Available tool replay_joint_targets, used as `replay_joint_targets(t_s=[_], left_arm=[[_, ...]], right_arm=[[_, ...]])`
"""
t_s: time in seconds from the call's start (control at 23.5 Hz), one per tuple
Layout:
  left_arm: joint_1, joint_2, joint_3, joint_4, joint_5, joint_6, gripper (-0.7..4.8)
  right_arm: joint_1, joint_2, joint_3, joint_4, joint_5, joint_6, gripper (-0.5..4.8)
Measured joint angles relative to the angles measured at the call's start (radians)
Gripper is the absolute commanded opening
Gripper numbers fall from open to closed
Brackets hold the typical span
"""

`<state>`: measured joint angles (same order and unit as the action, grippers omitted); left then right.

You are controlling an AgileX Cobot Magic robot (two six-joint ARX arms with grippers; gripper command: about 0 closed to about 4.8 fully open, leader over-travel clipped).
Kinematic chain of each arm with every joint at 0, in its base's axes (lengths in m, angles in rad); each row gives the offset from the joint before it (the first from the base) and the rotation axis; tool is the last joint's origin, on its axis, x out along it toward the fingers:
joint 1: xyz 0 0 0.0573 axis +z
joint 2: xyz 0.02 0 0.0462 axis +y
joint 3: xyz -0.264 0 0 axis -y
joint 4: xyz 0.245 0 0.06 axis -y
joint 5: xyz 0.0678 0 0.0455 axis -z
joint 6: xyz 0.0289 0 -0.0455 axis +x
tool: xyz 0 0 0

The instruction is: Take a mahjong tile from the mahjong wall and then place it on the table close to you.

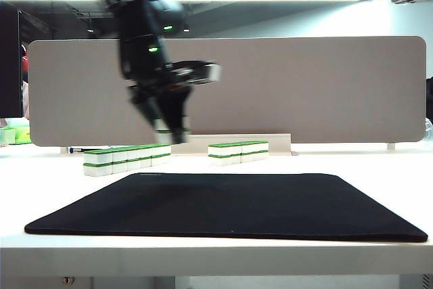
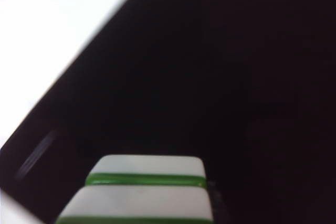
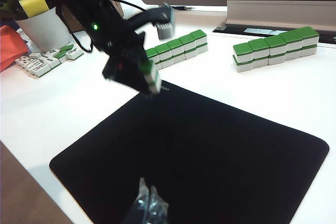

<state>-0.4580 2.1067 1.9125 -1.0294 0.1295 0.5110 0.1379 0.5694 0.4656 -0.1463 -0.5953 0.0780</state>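
green-topped white plastic is what i see first: the mahjong wall (image 1: 126, 156), a straight row of small white blocks stacked two high, sits on the white desk top of the table (image 1: 379, 167) behind the large thin black mat (image 1: 230, 204), with a second, shorter stretch of wall (image 1: 238, 151) well apart to its right.

my left gripper (image 1: 170, 132) hangs in the air above the gap between those two stretches, near the mat's far edge, and it is clamped on a pair of stacked tiles (image 2: 147, 192); the left wrist view shows two white blocks with green bands pinched right at the fingers, black mat filling the view beneath them. the right wrist view confirms the tiles (image 3: 151, 75) are lifted clear of the row, over the mat's far corner.

the relation that matters now: the drop zone, the far half of the mat, lies close to the gripper. the held tiles' long side runs crosswise between the fingers. the left arm is angled steeply down from high up, blurred, wrist tilted towards the mat.

my right gripper (image 3: 148, 209) sits high above the table, fingers together, holding nothing, and is idle.
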Motion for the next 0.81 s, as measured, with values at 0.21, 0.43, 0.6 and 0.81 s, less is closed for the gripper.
replay_joint_targets(t_s=[0.21,0.43,0.6,0.81], left_arm=[[-0.135,0.002,0.000,0.055,0.001,0.035,1.74],[-0.248,0.037,0.000,0.109,0.000,0.091,1.74],[-0.330,0.084,-0.002,0.101,-0.001,0.142,1.74],[-0.348,0.115,-0.002,0.042,-0.002,0.186,1.74]], right_arm=[[0.000,0.000,0.000,-0.001,0.000,0.000,-0.01],[0.000,0.000,0.000,0.000,-0.001,0.000,-0.01],[0.000,0.000,0.000,0.000,-0.003,0.000,-0.01],[0.000,0.000,0.000,0.000,-0.003,0.000,-0.01]])
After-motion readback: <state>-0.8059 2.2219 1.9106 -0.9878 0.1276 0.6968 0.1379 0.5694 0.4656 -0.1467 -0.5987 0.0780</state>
